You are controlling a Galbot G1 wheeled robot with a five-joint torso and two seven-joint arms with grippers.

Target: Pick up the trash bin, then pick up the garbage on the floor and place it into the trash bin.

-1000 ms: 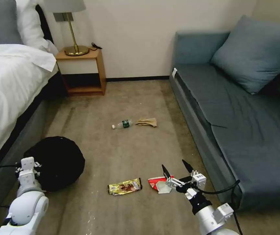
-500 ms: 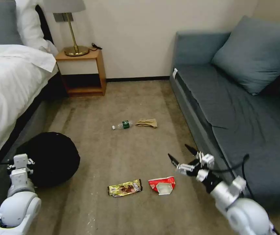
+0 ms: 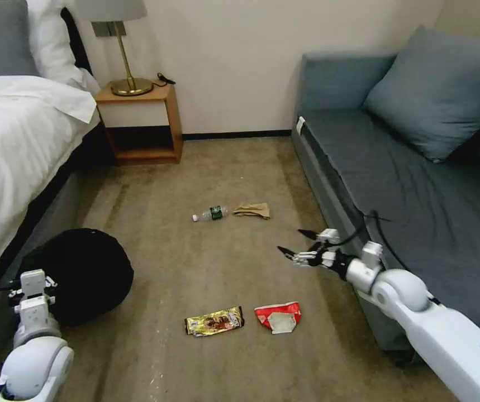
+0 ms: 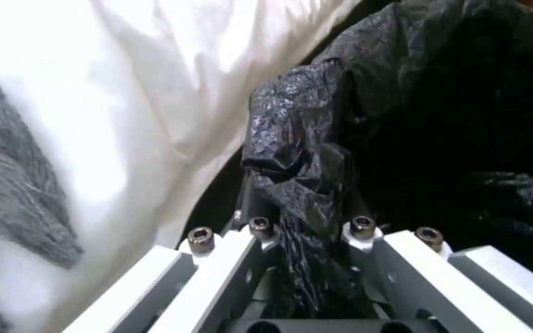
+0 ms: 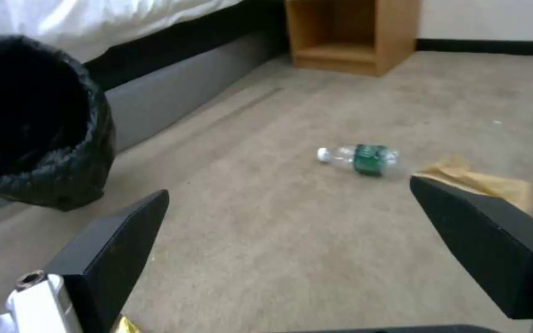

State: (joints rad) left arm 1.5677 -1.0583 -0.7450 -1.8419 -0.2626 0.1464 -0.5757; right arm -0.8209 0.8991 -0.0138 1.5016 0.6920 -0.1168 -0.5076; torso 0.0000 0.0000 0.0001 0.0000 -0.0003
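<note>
— Between the right gripper's (image 3: pixel 298 246) black fingers (image 5: pixel 115 247) there was nothing but carpet; they stood wide apart and held nothing. From where I stood it hung above the floor near the sofa's (image 3: pixel 418 184) front edge, pointing toward the bed (image 3: pixel 10 134).

— And the other one?

— The left gripper (image 4: pixel 306 240) was clamped on a fold of the black liner at the rim of the trash bin (image 3: pixel 80 273), which sat at about eight o'clock from the room's middle, close beside the bed.

— Where was the garbage?

— All four pieces lay on the carpet. The clear bottle (image 3: pixel 210 213) and the brown paper scrap (image 3: pixel 252 210), almost touching each other, lay at roughly ten o'clock from the open fingers. The gold wrapper (image 3: pixel 214 320) and the red-and-white wrapper (image 3: pixel 277 317) were nearer the robot, around six to seven o'clock from them.

— How would you have done the pickup?

— I'd judge the bottle the likeliest target, since the wrist camera looked straight at it. Straddle it across its width, not along its length, come down square so it couldn't roll, and close gently. The bin's grip was only on thin plastic, so I'd have kept that arm steady.
</note>
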